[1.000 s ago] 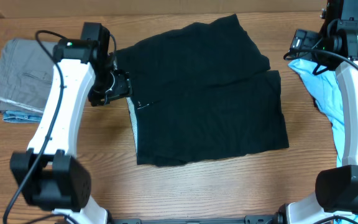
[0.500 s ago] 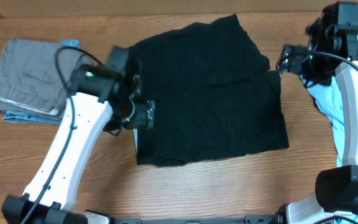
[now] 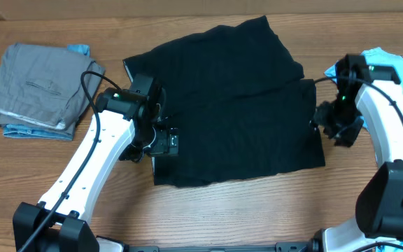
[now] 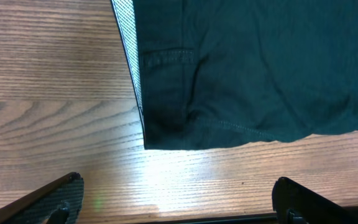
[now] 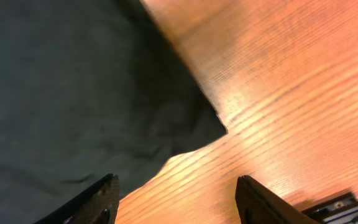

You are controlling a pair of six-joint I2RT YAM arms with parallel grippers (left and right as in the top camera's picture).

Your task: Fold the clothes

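A plain black shirt lies partly folded in the middle of the table. It also shows in the left wrist view and in the right wrist view. My left gripper is open and empty over the shirt's near left corner. My right gripper is open and empty at the shirt's right edge. In the left wrist view the fingers hang over bare wood just short of the hem. In the right wrist view the fingers straddle the shirt's edge. A light blue T-shirt lies at the far right, partly under my right arm.
A grey folded garment with a pocket seam sits on a light blue fabric piece at the far left. Bare wooden table lies in front of the black shirt.
My left gripper has moved down and right to the shirt's near left corner. My right gripper has come down from the back right to the shirt's right edge.
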